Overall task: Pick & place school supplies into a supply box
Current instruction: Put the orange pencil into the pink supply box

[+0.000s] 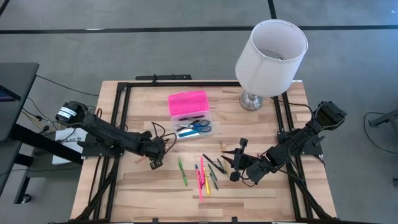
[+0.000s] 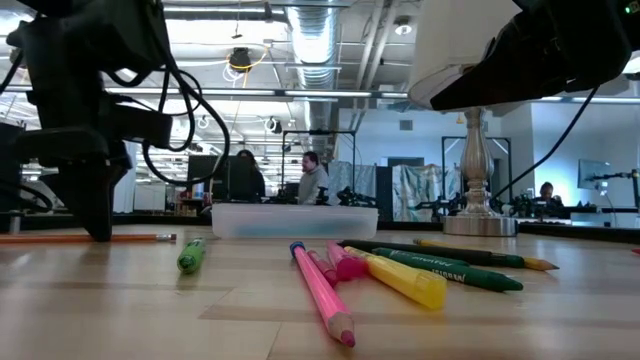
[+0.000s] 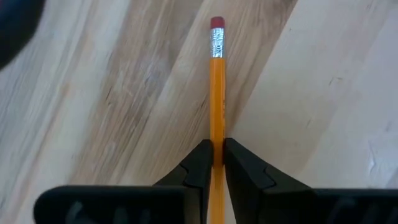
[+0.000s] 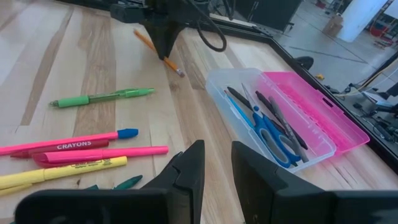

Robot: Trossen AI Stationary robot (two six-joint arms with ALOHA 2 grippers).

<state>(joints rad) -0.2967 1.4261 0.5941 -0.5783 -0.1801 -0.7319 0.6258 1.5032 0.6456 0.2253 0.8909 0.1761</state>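
Orange pencil (image 3: 216,93) pinched between left gripper (image 3: 216,163) jaws, lying on table; pick step. Next: lift, carry to pink-lidded supply box (image 1: 190,114). Right gripper (image 4: 216,163) hovered, jaws parted, empty.

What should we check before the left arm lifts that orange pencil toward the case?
1. Left hand on the orange pencil: ok, fingers pinch it on both sides.
2. Pencil off the table: not ok, in the low view it lies flat on the wood.
3. Supply box open to receive: ok, pink lid folded back, scissors and pens already inside.
4. Path to the box: ok, bare wood between them in the high view.
5. Right hand out of the way: ok, empty above the loose markers.
6. Grip firmness: cannot tell.
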